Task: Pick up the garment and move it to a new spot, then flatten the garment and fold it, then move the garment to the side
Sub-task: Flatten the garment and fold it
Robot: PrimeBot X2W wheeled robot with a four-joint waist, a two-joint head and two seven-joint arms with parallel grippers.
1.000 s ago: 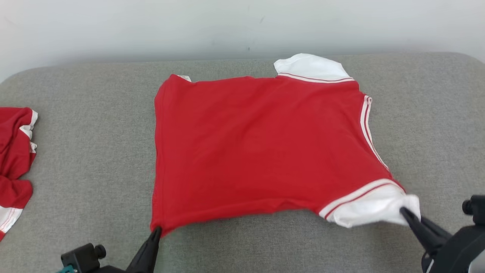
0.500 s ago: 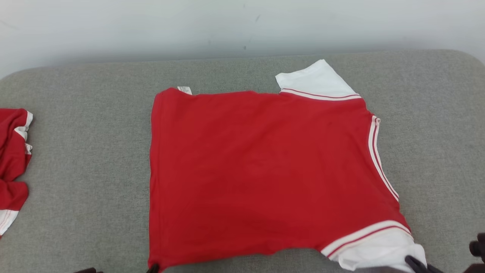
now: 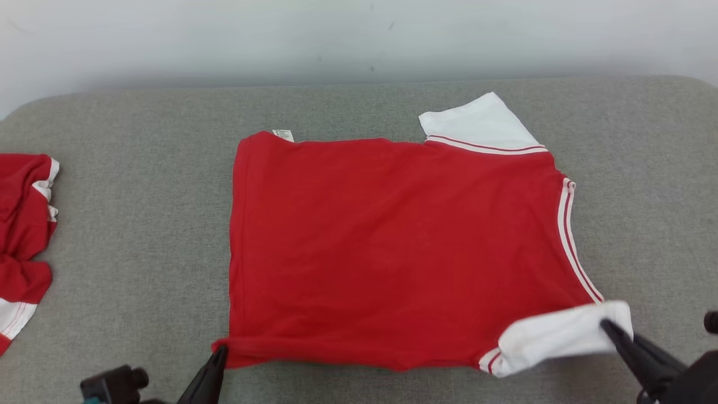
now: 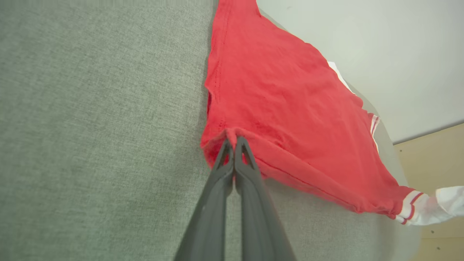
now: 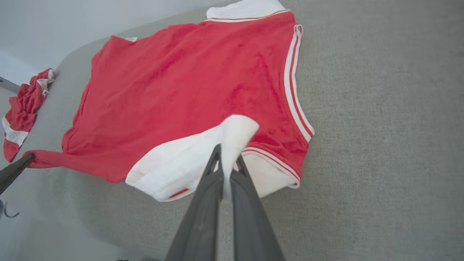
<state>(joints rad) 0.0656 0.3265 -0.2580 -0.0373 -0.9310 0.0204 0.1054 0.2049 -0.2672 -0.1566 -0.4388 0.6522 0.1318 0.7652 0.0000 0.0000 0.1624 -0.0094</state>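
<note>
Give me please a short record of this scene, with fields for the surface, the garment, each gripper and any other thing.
surface: grey padded table
garment: red shirt with white sleeves, spread almost flat, not yet folded
left gripper: shut on the shirt's near hem corner
right gripper: shut on the near white sleeve, which is lifted
other thing: second red and white garment, crumpled at the table's left edge

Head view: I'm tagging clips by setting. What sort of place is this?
Probably a lab or test room for clothes folding, not a home: a grey padded table stands against a bare pale wall, with one red shirt spread on it and a crumpled garment near its left end.
</note>
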